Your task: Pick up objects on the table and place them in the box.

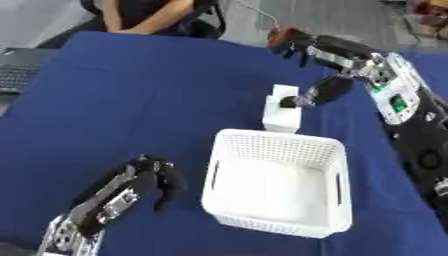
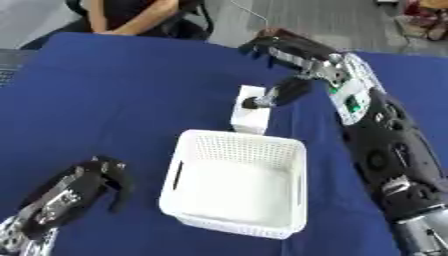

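Left eye view shows my right hand point(image 1: 325, 89) reaching in from the upper right of the frame, its thumb at or just above a small white rectangular block point(image 1: 282, 109) that stands upright on the dark blue tablecloth point(image 1: 131, 100). The block sits just above centre, right beside the far rim of the white perforated plastic basket point(image 1: 278, 186), which fills the lower middle of the frame and looks empty. I judge this to be the pick step: whether contact with the block is made is unclear, but it rests on the cloth, not yet lifted. My thumb is at or just above the block's upper face while the other fingers spread outward toward the top of the frame, away from the block, so the hand is not pinching it, but I cannot tell whether it is resting against it; the picture is too soft at that spot. The forearm slants down the right edge with the wrist bent inward. Next I would need the fingers to close around the block, lift it clear of the rim, and carry it a short way toward the lower centre over the basket. My left hand point(image 1: 144, 182) idles at the lower left, fingers loosely curled downward and holding nothing.
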### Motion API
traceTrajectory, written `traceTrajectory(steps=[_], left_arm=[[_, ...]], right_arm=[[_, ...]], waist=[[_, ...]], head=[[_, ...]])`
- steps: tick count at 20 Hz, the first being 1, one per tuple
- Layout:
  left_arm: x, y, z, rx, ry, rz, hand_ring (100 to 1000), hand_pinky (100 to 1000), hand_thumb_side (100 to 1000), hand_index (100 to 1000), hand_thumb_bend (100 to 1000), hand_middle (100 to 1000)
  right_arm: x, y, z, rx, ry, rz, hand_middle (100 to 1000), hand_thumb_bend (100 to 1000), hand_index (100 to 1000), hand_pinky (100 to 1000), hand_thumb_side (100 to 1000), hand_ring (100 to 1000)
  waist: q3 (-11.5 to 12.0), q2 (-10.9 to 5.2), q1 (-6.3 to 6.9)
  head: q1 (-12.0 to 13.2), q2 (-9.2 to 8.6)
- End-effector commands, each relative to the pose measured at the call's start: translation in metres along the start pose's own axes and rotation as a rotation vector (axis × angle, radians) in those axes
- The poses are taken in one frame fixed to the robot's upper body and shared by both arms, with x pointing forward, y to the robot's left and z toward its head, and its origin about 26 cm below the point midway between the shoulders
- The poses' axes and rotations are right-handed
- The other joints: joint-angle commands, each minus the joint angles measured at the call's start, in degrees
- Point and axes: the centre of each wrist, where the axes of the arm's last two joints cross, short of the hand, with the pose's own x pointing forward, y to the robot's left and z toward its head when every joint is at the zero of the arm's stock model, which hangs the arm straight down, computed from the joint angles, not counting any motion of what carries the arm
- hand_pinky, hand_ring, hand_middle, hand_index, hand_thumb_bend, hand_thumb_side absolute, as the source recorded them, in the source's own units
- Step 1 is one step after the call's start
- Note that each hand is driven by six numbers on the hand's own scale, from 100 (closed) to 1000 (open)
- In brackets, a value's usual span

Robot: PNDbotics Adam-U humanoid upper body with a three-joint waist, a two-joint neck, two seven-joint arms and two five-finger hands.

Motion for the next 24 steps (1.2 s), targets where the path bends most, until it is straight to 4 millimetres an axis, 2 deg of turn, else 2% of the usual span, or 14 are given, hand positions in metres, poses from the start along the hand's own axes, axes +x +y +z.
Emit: traceTrajectory(steps=[1,7,16,24], left_arm=[[0.005,0.000,-0.003,-0.009,-0.022,-0.007,254,153,913,667,100,408],[0.005,0.000,-0.003,-0.011,-0.024,-0.007,254,154,913,668,100,407],[0.005,0.000,-0.004,-0.014,-0.026,-0.004,254,155,914,668,101,407],[0.005,0.000,-0.004,-0.017,-0.027,-0.002,254,155,915,669,102,406]], right_arm=[[0.000,-0.006,-0.001,0.140,-0.100,0.106,872,624,954,647,520,831],[-0.003,0.003,-0.002,0.147,-0.069,0.103,871,623,953,647,518,831],[-0.002,0.006,-0.004,0.141,-0.066,0.109,866,617,945,639,521,822],[0.009,0.008,-0.014,0.122,-0.093,0.104,833,607,920,566,526,774]], waist=[[0.2,-0.75,0.16],[0.3,-0.68,0.19],[0.5,-0.70,0.07],[1.2,-0.68,0.01]], head=[[0.3,0.37],[0.4,0.36],[0.5,0.34],[0.4,0.25]])
